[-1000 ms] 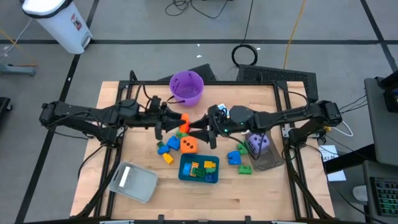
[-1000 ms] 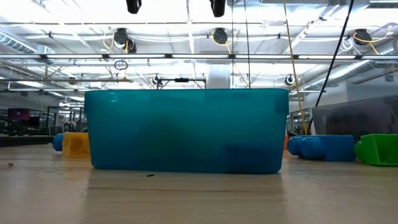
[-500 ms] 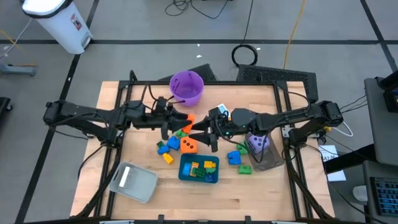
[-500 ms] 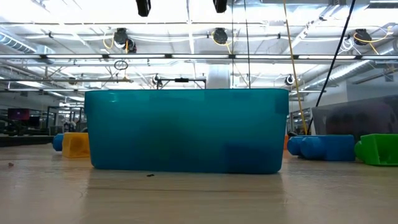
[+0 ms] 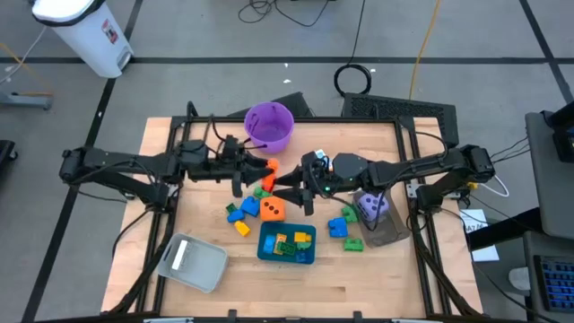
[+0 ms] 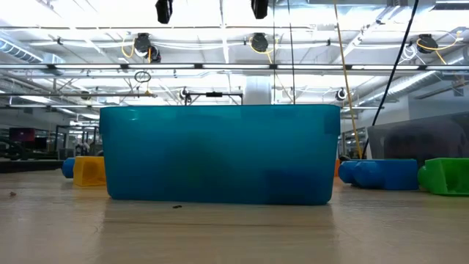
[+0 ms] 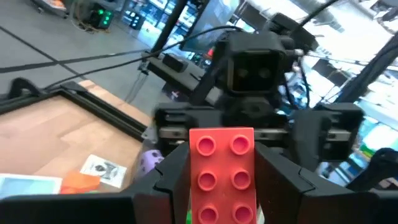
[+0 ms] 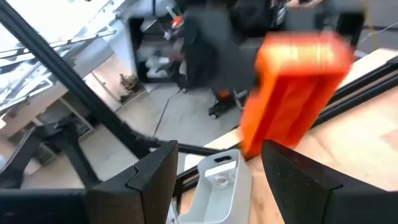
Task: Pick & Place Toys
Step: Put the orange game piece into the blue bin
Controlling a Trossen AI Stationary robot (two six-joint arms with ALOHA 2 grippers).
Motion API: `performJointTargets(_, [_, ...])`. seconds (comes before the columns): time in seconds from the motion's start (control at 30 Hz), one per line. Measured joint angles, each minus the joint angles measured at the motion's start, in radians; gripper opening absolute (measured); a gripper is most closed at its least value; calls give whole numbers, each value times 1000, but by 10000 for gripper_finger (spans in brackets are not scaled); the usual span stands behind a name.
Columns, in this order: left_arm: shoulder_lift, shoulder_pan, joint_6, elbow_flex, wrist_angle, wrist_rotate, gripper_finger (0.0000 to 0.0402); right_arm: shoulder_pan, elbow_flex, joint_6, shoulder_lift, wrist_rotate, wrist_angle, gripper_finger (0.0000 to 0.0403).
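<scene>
Bricks lie scattered over the middle of the wooden table point(image 5: 161, 215), and both arms meet above them. The left gripper point(image 5: 262, 168) reaches in from the left at mid-table, just near of the purple bucket point(image 5: 269, 125), with its fingers point(image 7: 166, 173) closed narrowly on a red brick point(image 7: 222, 173); the left wrist view shows the studded face of that brick clamped between the two dark fingers. The right gripper point(image 5: 285, 187) comes in from the right and faces the left one, close to it but apart. Its fingers point(image 8: 149, 171) stand partly spread, and the right wrist view shows the red brick ahead of them, between and beyond the tips, not touched by them.

Below the two grippers, the orange die point(image 5: 273, 209) sits on the table with a green brick point(image 5: 261, 191) just far of it and blue bricks point(image 5: 243, 209) to its left; a yellow brick point(image 5: 242, 228) lies a little nearer. The teal tray point(image 5: 265, 251) stands at the near middle of the table, holding green, yellow and orange bricks point(image 5: 289, 242). In the low view the teal tray fills the centre, with a yellow brick at its left and blue and green bricks at its right.

To the right, a blue brick point(image 5: 338, 224) and another green brick point(image 5: 353, 243) lie beside the clear tray point(image 5: 391, 235), in which the purple die point(image 5: 372, 207) rests. The grey tray point(image 5: 204, 266) sits at the near left with a white card point(image 5: 180, 254) in it.
</scene>
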Motion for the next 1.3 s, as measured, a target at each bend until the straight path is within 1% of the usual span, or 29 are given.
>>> performJointTargets(0.1, [-24, 26, 19, 3, 7, -4, 145, 2, 0, 4, 1, -8, -4, 226])
performJointTargets(0.2, [-42, 42, 16, 0, -25, -8, 145, 2, 0, 3, 0, -8, -3, 226])
performJointTargets(0.43, [-44, 18, -12, 0, -11, -12, 145, -6, 0, 0, 0, 2, -5, 226])
performJointTargets(0.53, [-27, 3, -28, 0, 48, -12, 145, -11, 0, -8, 0, 22, -3, 226])
performJointTargets(0.7, [2, -10, -31, 0, 150, -17, 145, -11, 0, -18, 0, 20, 0, 226])
performJointTargets(0.97, [55, -10, -37, 0, 268, -19, 145, -11, 0, -18, 0, 17, 11, 226])
performJointTargets(1.3, [127, -33, -62, -1, 327, -1, 145, -11, 0, -29, -1, 16, 55, 226])
